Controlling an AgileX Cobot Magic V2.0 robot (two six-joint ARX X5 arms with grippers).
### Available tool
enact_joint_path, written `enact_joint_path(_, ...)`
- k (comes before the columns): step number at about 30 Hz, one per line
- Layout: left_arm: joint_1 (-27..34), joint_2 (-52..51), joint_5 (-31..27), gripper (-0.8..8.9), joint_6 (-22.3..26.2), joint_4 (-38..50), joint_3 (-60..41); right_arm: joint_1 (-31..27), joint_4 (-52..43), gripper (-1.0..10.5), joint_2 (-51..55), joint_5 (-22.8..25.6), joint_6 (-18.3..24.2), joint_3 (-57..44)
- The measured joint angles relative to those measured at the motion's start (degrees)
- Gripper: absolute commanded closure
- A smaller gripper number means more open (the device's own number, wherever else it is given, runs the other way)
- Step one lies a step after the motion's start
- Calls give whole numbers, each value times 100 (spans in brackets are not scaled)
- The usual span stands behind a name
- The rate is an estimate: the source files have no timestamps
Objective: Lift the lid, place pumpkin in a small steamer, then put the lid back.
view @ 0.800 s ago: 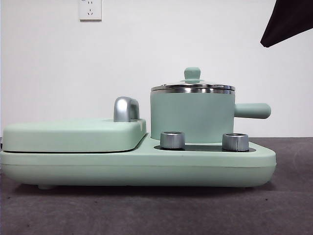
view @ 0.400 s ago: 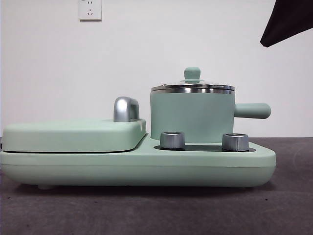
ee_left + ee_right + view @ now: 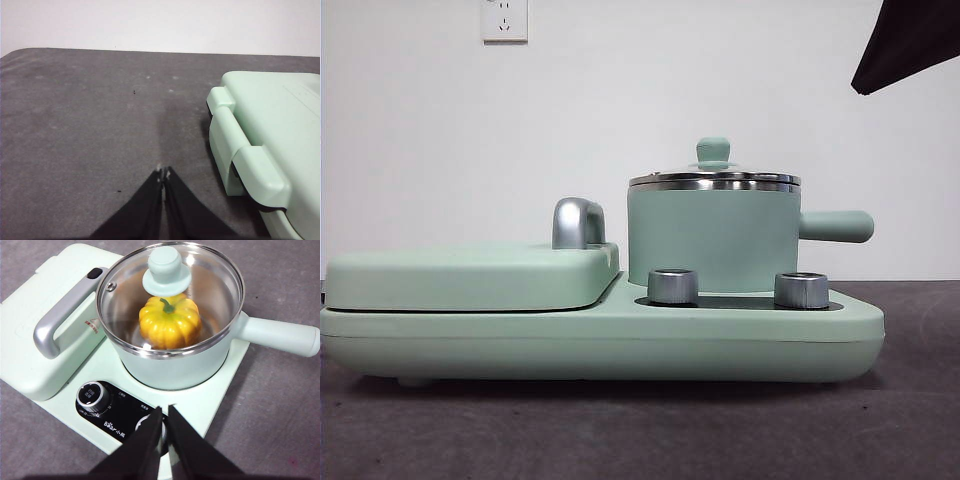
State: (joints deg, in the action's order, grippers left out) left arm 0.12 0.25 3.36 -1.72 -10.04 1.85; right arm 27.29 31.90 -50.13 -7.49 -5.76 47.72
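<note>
Since nothing differs across the front frames, task looks finished: pumpkin [image 3: 170, 322] sits inside small steamer [image 3: 712, 238], frame centre-right, lid [image 3: 167, 275] seated on rim. Right gripper [image 3: 164, 412] hovers above the dials, jaws closed, empty. Left gripper [image 3: 163, 173] over bare surface [image 3: 90, 125], closed, empty.

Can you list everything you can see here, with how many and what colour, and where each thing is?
pot: one, mint green, on the cooker's burner side, handle sticking out sideways
lid: one, glass with steel rim and green knob, closed on the pot
pumpkin: one, yellow-orange, inside the pot
cooker: one, mint green, on the table
griddle cover: one, mint green, beside the pot
dials: two, silver, in front of the pot
wall socket: one, white, on the wall
table: one, dark grey
left end effector: black, shut, above bare table
right end effector: black, shut, above the dials
</note>
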Motion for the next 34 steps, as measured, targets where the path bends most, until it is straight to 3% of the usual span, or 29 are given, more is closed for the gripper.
enact_joint_path(9, 0, 0, 0, 807, 0, 0, 0, 0, 0, 930, 0, 9, 37, 0)
enact_joint_path(14, 0, 0, 0, 807, 0, 0, 0, -116, -2, 930, 133, 426, 564, -68)
enact_joint_path(17, 0, 0, 0, 807, -2, 0, 0, -413, -525, 930, 505, 581, 662, -411)
enact_joint_path(25, 0, 0, 0, 807, -2, 0, 0, -1622, -2326, 930, 2347, 599, 728, -2562)
enact_joint_path(34, 0, 0, 0, 807, 0, 0, 0, -2417, -2500, 930, 4229, 603, 745, -4393)
